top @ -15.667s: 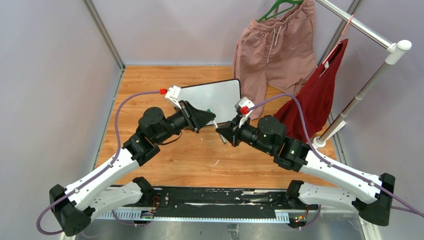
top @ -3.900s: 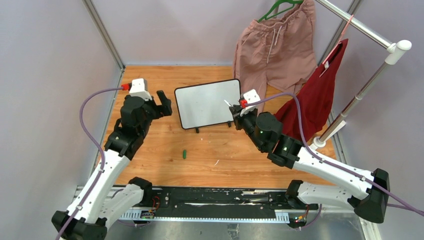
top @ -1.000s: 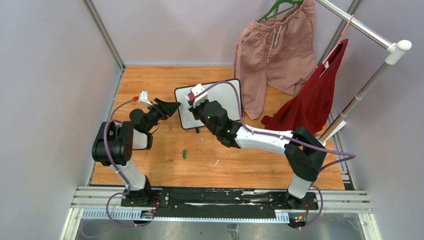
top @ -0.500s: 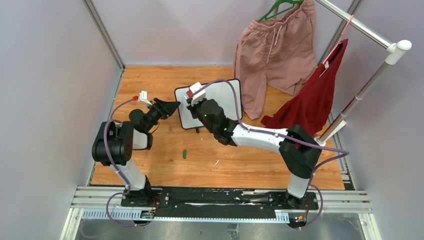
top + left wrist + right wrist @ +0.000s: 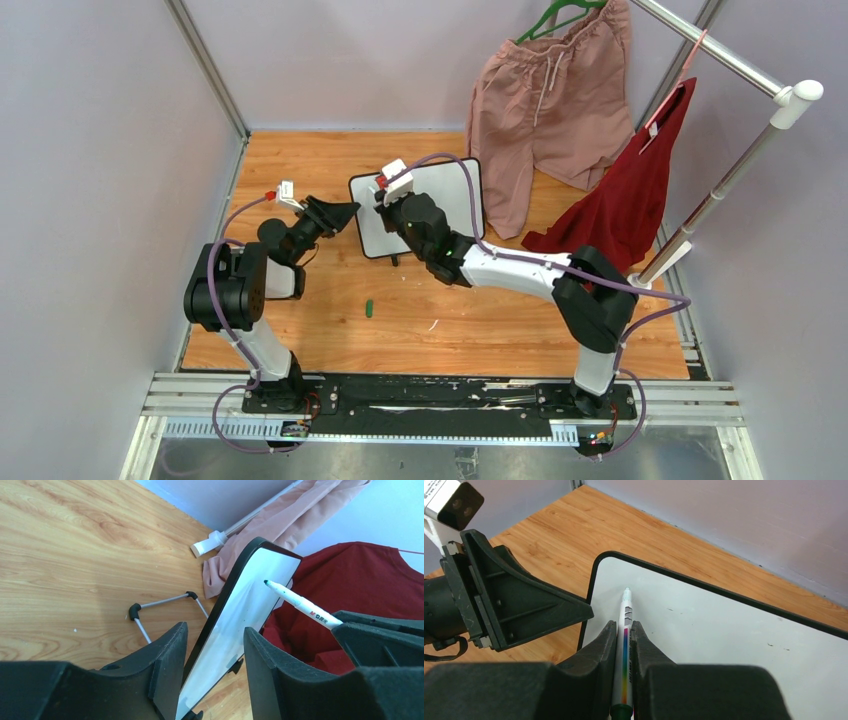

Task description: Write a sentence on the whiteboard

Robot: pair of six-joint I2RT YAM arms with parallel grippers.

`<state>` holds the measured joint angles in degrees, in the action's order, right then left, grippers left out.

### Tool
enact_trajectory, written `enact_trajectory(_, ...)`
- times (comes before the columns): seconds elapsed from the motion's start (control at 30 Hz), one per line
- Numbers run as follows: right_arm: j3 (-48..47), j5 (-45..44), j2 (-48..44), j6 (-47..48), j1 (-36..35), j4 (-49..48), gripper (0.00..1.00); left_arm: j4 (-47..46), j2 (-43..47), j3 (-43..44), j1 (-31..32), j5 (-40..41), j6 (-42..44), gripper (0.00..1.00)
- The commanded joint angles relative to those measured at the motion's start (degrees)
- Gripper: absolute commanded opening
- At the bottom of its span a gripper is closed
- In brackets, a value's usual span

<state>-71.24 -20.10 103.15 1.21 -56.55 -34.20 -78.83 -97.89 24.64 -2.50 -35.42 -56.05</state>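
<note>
The right pincer (image 5: 624,626) gripped a marker (image 5: 626,605) over the whiteboard (image 5: 724,640); the left pincer (image 5: 215,630) stood partly open around its edge.

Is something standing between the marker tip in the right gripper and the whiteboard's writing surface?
Nothing visible does. The marker in the right gripper points at bare whiteboard near its corner. The left gripper straddles the board's edge, off to the side.

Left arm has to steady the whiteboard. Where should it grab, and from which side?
I'd grip the whiteboard by its left frame edge, coming from the left, one finger in front, one behind. It stands tilted on its feet, so that thin edge is free; the left gripper straddles it.
</note>
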Motion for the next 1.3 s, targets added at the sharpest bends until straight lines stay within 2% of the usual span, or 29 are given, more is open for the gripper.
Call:
enact_trajectory(0.0,-2.5,-1.2,1.4,-0.9,0.9,-0.5,0.00,-3.7,-0.5,0.3,-0.5,-0.7,0.1,0.49)
enact_trajectory(0.37,-1.5,-1.9,1.6,-3.0,1.7,0.6,0.00,-5.0,-0.6,0.4,-0.4,-1.1,-0.6,0.42)
enact_trajectory(1.03,3.7,-3.1,-1.5,-3.0,1.7,0.2,0.00,-5.7,-0.5,0.1,-0.4,-1.2,-1.1,0.40)
enact_trajectory(1.1,3.9,-2.7,-2.0,-3.1,1.8,-0.2,0.00,-5.5,-0.7,0.1,-0.4,-1.2,-1.0,0.43)
enact_trajectory(1.17,4.2,-1.5,-3.0,-3.5,1.7,-0.9,0.00,-5.3,-1.0,0.1,-0.4,-1.1,-0.9,0.52)
enact_trajectory(1.27,4.4,-0.1,-4.9,-4.1,1.7,-1.5,0.00,-4.0,-0.8,0.0,-0.4,-0.8,-0.2,0.60)
